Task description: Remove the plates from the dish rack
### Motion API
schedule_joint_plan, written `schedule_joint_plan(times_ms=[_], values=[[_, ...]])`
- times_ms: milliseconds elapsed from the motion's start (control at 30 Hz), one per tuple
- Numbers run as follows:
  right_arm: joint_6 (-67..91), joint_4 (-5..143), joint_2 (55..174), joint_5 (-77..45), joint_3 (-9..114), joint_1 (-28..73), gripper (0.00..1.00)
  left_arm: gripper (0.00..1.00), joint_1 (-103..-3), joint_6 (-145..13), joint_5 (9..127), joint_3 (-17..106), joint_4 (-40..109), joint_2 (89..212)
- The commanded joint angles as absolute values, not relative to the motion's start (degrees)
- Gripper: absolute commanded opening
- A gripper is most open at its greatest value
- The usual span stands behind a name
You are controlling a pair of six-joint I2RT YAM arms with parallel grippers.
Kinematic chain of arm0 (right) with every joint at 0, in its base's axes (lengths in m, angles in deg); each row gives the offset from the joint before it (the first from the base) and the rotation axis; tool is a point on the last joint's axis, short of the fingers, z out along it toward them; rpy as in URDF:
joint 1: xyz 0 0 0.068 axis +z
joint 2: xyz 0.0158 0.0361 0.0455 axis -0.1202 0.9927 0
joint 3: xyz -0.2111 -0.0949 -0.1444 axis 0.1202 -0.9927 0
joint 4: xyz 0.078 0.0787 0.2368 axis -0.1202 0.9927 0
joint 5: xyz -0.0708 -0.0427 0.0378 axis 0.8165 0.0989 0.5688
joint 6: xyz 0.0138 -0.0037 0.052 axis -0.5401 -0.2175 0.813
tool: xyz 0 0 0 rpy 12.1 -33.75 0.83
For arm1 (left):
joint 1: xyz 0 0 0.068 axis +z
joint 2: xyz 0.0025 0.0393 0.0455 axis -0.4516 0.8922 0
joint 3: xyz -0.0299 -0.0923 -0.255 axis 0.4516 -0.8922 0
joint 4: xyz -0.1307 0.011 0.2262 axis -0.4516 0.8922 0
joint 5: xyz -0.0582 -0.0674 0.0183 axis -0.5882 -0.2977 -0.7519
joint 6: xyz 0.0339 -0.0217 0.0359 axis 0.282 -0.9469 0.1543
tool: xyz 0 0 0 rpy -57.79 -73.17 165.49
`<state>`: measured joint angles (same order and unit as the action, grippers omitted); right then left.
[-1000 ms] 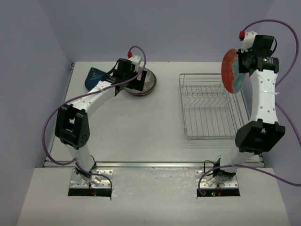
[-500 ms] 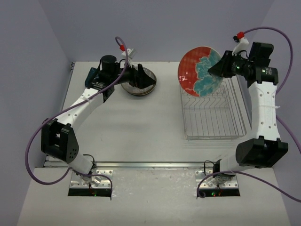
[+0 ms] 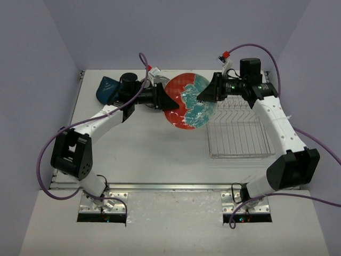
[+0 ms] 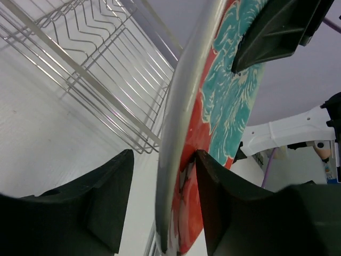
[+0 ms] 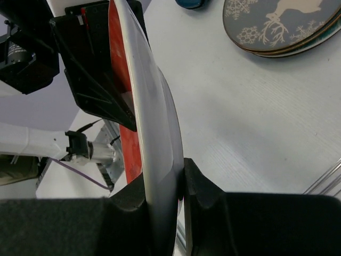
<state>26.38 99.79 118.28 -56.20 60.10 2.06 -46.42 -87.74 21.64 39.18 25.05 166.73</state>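
A plate, half red and half teal with white markings, hangs on edge over the table, between the two arms. My right gripper (image 3: pixel 209 93) is shut on its right rim; both pads press the plate (image 5: pixel 154 106) in the right wrist view (image 5: pixel 165 178). My left gripper (image 3: pixel 166 100) straddles the opposite rim. In the left wrist view (image 4: pixel 164 160) one finger touches the plate's red face (image 4: pixel 224 106), while a gap shows between the other finger and the grey back. The silver wire dish rack (image 3: pixel 240 128) stands at the right.
A stack of dark plates with pale deer and snowflake markings (image 5: pixel 277 24) lies on the table at the back, mostly hidden behind my left arm in the top view. A dark teal object (image 3: pixel 106 88) sits at the back left corner.
My right arm has swung the plate left, from above the rack to over the middle of the table. My left arm turned from the stack towards it, and its jaws narrowed around the rim.
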Motion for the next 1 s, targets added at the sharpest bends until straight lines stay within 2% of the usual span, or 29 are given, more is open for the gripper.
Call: schedule_joint_plan(times_ms=[0, 33, 100, 200, 267, 400, 633, 767, 967], values=[[29.66, 90.45, 116.22, -61.05, 61.92, 2.09, 0.00, 0.26, -46.60, -93.20, 15.50, 38.14, 16.03, 167.15], [29.52, 90.84, 116.60, -60.72, 62.27, 2.07, 0.01, 0.14, -46.40, -94.33, 14.41, 37.80, 14.83, 167.30], [29.23, 92.17, 117.02, -59.81, 62.69, 2.14, 0.07, 0.02, -45.84, -95.33, 13.13, 37.80, 13.83, 167.58], [28.88, 93.97, 117.44, -56.72, 63.11, 2.06, 0.42, 0.00, -43.82, -97.12, 12.22, 37.79, 12.57, 167.98], [28.40, 95.73, 117.79, -52.48, 63.08, 1.97, 0.76, 0.00, -40.93, -98.33, 12.33, 38.61, 12.32, 169.03], [27.76, 98.02, 117.83, -45.62, 62.57, 1.20, 0.98, 0.00, -32.92, -99.32, 14.03, 42.44, 14.34, 173.37], [27.40, 98.64, 117.57, -42.08, 60.61, -0.63, 0.99, 0.00, -24.70, -95.84, 19.46, 53.68, 22.34, 183.56], [26.96, 98.91, 117.24, -41.95, 59.66, -0.93, 0.99, 0.00, -23.41, -91.69, 22.61, 61.75, 28.77, 189.56], [26.25, 99.67, 117.22, -41.40, 59.75, -1.19, 0.99, 0.00, -23.33, -90.31, 26.14, 66.82, 31.54, 195.26]])
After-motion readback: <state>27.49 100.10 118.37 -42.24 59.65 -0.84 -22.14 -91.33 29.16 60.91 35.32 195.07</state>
